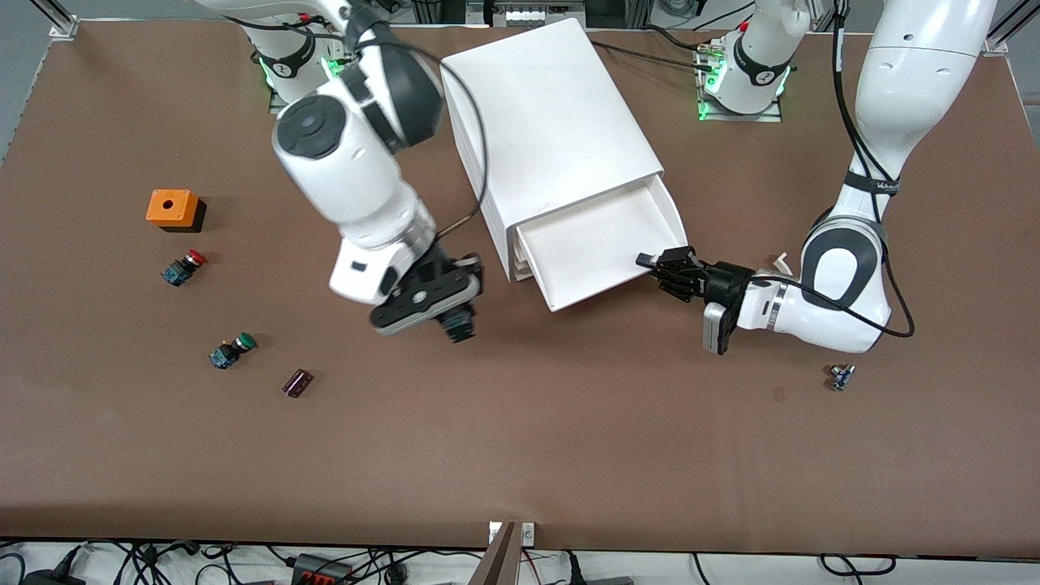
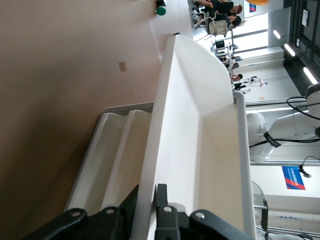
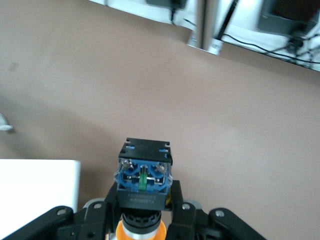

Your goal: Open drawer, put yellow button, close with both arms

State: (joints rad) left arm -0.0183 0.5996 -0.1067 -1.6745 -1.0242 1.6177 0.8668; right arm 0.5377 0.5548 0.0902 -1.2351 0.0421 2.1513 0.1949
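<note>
The drawer (image 1: 597, 244), uppermost in the white cabinet (image 1: 552, 130), stands pulled out and empty. My left gripper (image 1: 660, 270) is shut on the drawer's front wall at the corner toward the left arm's end. In the left wrist view the gripper (image 2: 150, 200) has one finger on each side of that wall (image 2: 200, 125). My right gripper (image 1: 457, 319) is shut on the yellow button (image 3: 144, 176). It holds the button above the table beside the cabinet's front, black-and-blue body pointing out and orange cap (image 3: 142, 231) between the fingers (image 3: 177, 200).
Toward the right arm's end lie an orange box (image 1: 172, 209), a red-capped button (image 1: 185, 268), a green-capped button (image 1: 231, 351) and a small dark purple part (image 1: 297, 383). A small part (image 1: 841, 376) lies near the left arm's elbow. The two lower drawers (image 2: 112, 160) are shut.
</note>
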